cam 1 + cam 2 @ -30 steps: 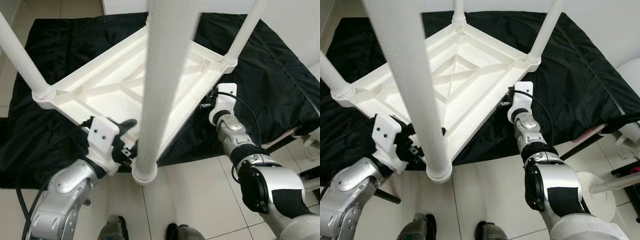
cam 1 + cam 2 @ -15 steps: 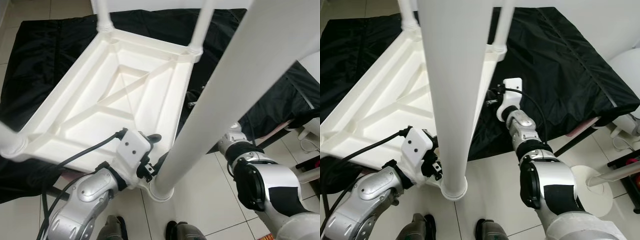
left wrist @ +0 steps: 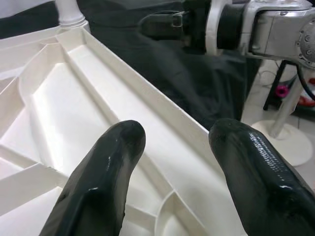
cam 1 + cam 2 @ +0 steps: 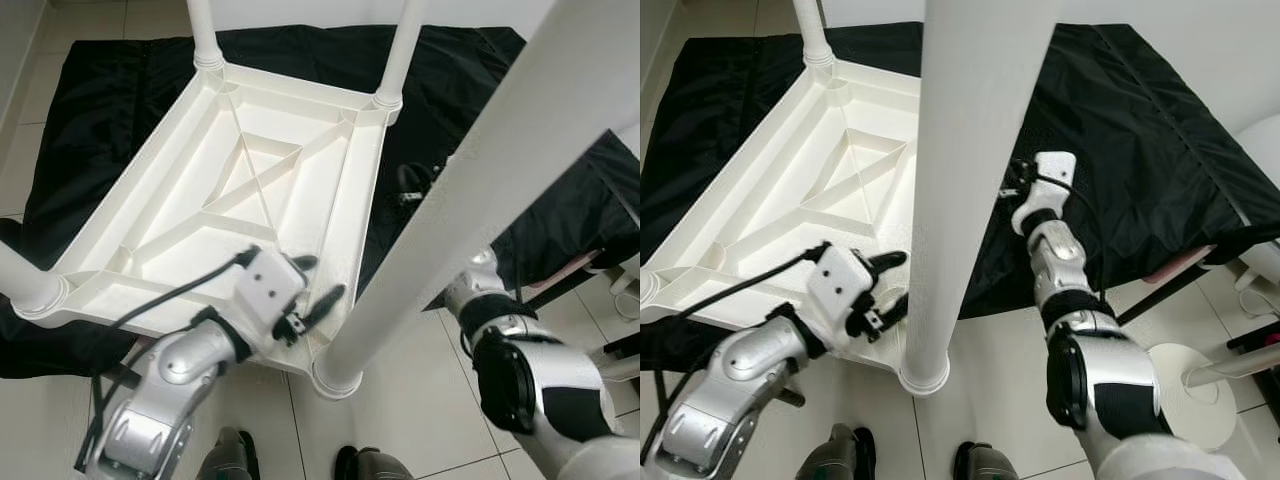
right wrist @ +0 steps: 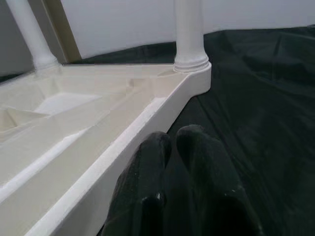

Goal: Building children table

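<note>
Our left jaws (image 3: 170, 162) stand wide apart, holding nothing, poised just over the near rim of the upturned white table (image 4: 250, 190), close to the corner where the nearest leg (image 4: 960, 190) rises toward our head. In the left wrist view the two black fingers (image 3: 106, 172) frame the table's ribbed underside, with the rim running between them. Our right jaws (image 5: 172, 191) are pressed shut with no gap between the fingertips and nothing held; they hover just beside the table's right edge, over the black sheet (image 4: 1140, 130), and whether they touch the rim we cannot tell.

The table lies upside down on the black sheet, which is spread over a raised work table on the pale tiled floor (image 4: 400, 420). Its underside shows a raised frame with diagonal ribs crossing in the middle. Four white round legs stand up from its corners: two far legs (image 4: 205, 35) near the wall, one at the left corner (image 4: 25, 285), and the nearest one, large and blurred across both eye views, seated in its socket at the corner closest to us. The right arm (image 4: 1065, 270) reaches forward along the table's right side. A white round-based stand (image 4: 1200, 390) sits on the floor to our right, well apart from the table. Our feet (image 4: 910, 465) show at the lower edge.
</note>
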Robot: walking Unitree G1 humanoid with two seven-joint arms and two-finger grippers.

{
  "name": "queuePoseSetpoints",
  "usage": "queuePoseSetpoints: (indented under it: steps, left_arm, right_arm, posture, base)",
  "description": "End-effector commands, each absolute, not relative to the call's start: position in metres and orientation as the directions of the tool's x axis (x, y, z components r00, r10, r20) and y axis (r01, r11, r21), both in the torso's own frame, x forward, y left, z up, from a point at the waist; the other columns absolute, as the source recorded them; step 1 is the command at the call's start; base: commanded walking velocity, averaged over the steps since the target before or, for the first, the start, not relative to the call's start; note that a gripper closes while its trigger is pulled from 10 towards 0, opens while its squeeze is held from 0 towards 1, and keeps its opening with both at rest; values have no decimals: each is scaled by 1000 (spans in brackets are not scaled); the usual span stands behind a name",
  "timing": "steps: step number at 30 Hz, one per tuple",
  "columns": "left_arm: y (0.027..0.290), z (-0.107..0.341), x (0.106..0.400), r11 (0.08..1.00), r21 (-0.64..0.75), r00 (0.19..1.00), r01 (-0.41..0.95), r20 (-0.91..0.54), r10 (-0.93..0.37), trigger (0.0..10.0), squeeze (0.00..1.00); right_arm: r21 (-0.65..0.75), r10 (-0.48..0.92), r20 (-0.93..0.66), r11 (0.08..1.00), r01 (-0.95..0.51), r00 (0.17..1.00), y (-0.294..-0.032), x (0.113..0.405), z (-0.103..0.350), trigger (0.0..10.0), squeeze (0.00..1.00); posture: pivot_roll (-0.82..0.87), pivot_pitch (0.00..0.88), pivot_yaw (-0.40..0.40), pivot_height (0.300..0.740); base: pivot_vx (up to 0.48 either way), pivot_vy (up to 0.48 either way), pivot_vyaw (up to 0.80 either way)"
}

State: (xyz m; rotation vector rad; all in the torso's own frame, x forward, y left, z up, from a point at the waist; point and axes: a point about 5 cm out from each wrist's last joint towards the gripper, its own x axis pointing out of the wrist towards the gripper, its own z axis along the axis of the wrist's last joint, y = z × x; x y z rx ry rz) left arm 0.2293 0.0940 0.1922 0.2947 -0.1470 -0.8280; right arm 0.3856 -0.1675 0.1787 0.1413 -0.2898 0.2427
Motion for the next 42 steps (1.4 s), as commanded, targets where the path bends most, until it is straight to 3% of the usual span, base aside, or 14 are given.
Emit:
queuePoseSetpoints:
  steps: [1, 9, 13, 18, 26, 27, 33, 34, 36, 37, 41, 42]
  left_arm:
    - [93, 189, 228, 634, 331, 671, 699, 6, -742, 10000, 0]
    - [103, 195, 222, 636, 253, 648, 729, 46, -761, 10000, 0]
    - [115, 193, 211, 593, 238, 608, 769, 15, -794, 10000, 0]
    - [127, 185, 204, 541, 224, 565, 810, -56, -823, 10000, 0]
    - [131, 184, 203, 548, 209, 573, 810, -77, -816, 10000, 0]
    - [133, 180, 196, 517, 186, 540, 835, -98, -836, 10000, 1000]
    - [140, 170, 180, 449, 190, 481, 873, -185, -857, 10000, 1000]
    - [144, 165, 181, 430, 237, 481, 871, -237, -844, 10000, 733]
    - [147, 162, 181, 413, 268, 480, 870, -273, -834, 10000, 733]
    - [149, 160, 182, 398, 288, 477, 871, -296, -828, 10000, 0]
    - [154, 159, 190, 400, 293, 481, 868, -304, -822, 10000, 0]
    - [154, 159, 190, 400, 293, 481, 868, -304, -822, 10000, 0]
  right_arm:
    - [128, 229, 303, 952, -278, 925, -168, 382, 173, 10000, 0]
    - [126, 316, 314, 921, -370, 895, -161, 358, 156, 10000, 0]
    - [137, 358, 309, 900, -414, 881, -163, 340, 150, 10000, 0]
    - [110, 392, 274, 894, -434, 878, -169, 336, 145, 10000, 0]
    - [112, 427, 259, 878, -466, 866, -166, 330, 151, 10000, 0]
    - [129, 474, 275, 844, -520, 837, -163, 324, 154, 10000, 1000]
    - [166, 521, 267, 804, -571, 811, -165, 308, 158, 10000, 1000]
    - [197, 542, 271, 777, -597, 795, -168, 304, 161, 10000, 969]
    - [217, 559, 275, 757, -617, 782, -169, 301, 163, 10000, 969]
    - [222, 586, 271, 734, -642, 764, -170, 298, 165, 10000, 0]
    - [130, 736, 231, 625, -770, 636, -173, 281, 167, 10000, 0]
    - [130, 736, 231, 625, -770, 636, -173, 281, 167, 10000, 0]
  posture:
    - [46, 144, -26, 740]
    - [30, 116, -27, 740]
    - [29, 113, -24, 740]
    - [34, 107, -35, 740]
    - [36, 104, -41, 740]
    - [35, 102, -45, 740]
    - [35, 106, -43, 740]
    - [36, 101, -41, 740]
    - [34, 98, -38, 740]
    - [30, 97, -34, 740]
    - [20, 87, -24, 740]
    - [20, 87, -24, 740]
  base:
    - [0, 0, 0]
    - [0, 0, 0]
    - [0, 0, 0]
    - [0, 0, 0]
    - [0, 0, 0]
    - [0, 0, 0]
    - [0, 0, 0]
    - [0, 0, 0]
    - [0, 0, 0]
    - [0, 0, 0]
    - [0, 0, 0]
    - [0, 0, 0]
